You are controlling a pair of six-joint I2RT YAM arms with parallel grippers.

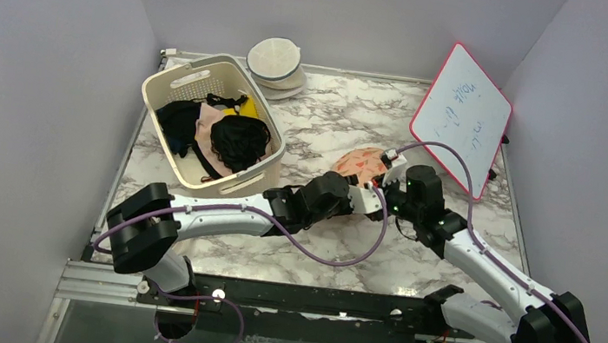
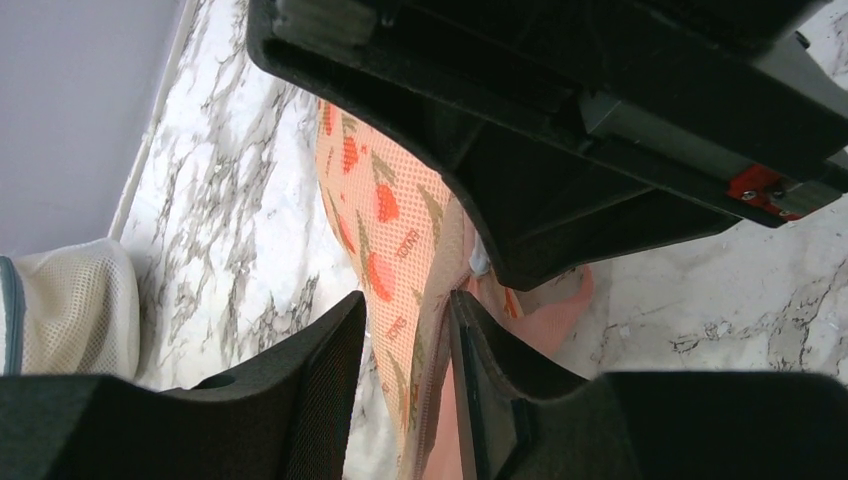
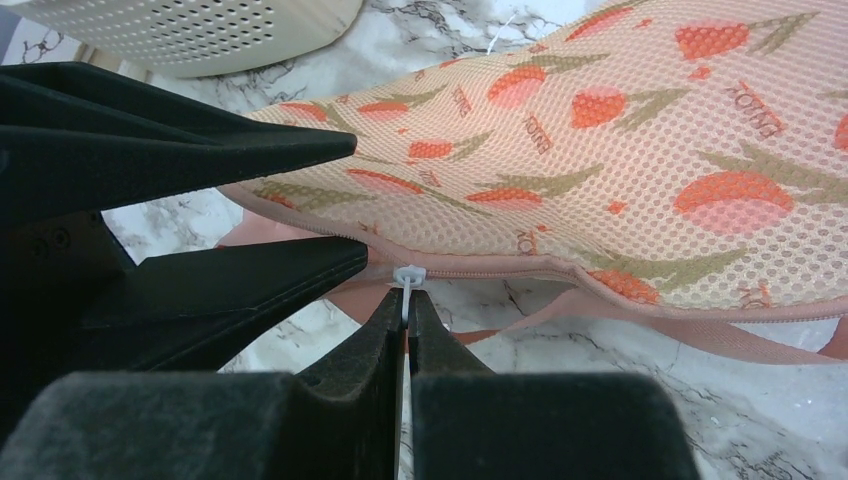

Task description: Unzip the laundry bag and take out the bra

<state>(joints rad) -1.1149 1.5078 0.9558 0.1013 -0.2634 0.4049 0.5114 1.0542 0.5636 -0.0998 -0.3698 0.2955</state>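
Matte black on the right claw (image 3: pixel 407 330) and the left claw (image 2: pixel 405 310). White for the zip pull (image 3: pixel 408 277) at the right claw's tips. Just beyond those tips, peach-orange honeycomb mesh on the laundry bag (image 3: pixel 600 150), printed with red-orange wedges, olive-green leaves and small brown lettering. Dusty pink along and below its zip seam. Beneath both claws, white marble veined grey and black on the table (image 3: pixel 620 420). Far left of the left claw, cream-white mesh edged grey-blue on a round case (image 2: pixel 60 300). Right of the right claw, white with a red-pink rim on the board (image 1: pixel 462 117).
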